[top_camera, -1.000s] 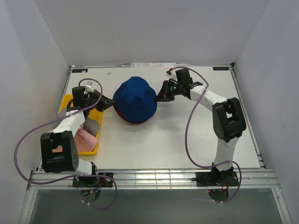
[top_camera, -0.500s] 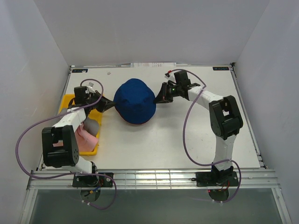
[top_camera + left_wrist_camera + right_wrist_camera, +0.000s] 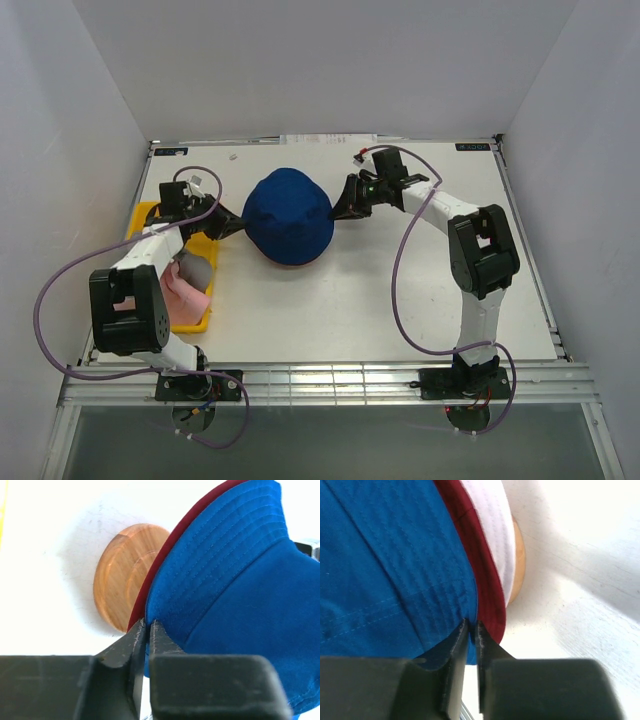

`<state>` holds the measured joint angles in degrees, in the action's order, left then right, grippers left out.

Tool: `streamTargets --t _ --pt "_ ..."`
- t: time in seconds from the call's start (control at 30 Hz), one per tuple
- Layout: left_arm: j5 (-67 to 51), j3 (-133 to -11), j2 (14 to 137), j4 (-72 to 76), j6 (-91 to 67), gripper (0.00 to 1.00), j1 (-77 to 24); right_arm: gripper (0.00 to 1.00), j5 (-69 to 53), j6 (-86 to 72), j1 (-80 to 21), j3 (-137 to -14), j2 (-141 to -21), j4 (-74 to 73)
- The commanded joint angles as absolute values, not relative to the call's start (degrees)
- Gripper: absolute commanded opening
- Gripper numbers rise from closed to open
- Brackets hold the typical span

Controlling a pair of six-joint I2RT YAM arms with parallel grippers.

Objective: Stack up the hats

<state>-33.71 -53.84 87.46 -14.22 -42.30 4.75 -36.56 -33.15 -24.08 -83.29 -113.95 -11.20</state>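
The navy blue hat (image 3: 289, 216) lies domed over the dark red hat (image 3: 290, 262), whose rim shows beneath it, on the wooden stand (image 3: 121, 582). My left gripper (image 3: 237, 224) is shut on the blue hat's left brim (image 3: 165, 605). My right gripper (image 3: 340, 209) is shut on its right brim (image 3: 445, 600). The red hat's rim (image 3: 485, 575) shows beside the blue brim in the right wrist view, and also in the left wrist view (image 3: 165, 555). The grey hat (image 3: 195, 270) and the light pink hat (image 3: 185, 293) lie in the yellow tray (image 3: 193, 322).
The yellow tray sits at the table's left edge, under my left arm. White walls close in the table on the left, back and right. A small white scrap (image 3: 232, 156) lies near the back edge.
Both grippers have lowered the blue hat a little over the red hat. The red rim shows less than before. Both arms have barely shifted otherwise.
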Motion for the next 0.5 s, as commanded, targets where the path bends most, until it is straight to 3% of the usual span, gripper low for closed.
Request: streamTargets --t 0.0,0.17,0.27,0.47 --pt "-27.2 -55.5 85.4 -21.4 -38.4 0.24 5.4 0.21 -33.8 -31.7 -23.7 -85.7 -112.5 -15.0" --pt "-27.6 -58.0 83.7 -23.6 -37.4 0.48 5.4 0.36 -33.6 -31.6 -23.7 -87.9 -111.8 -16.7" --pt "-28.0 -59.5 82.9 -24.6 -36.9 0.53 5.4 0.45 -33.0 -31.1 -23.8 -89.1 -111.5 -17.9" --pt "-28.8 -62.0 80.6 -26.0 -36.2 0.55 5.4 0.54 -31.3 -30.1 -23.8 -89.3 -108.9 -19.8"
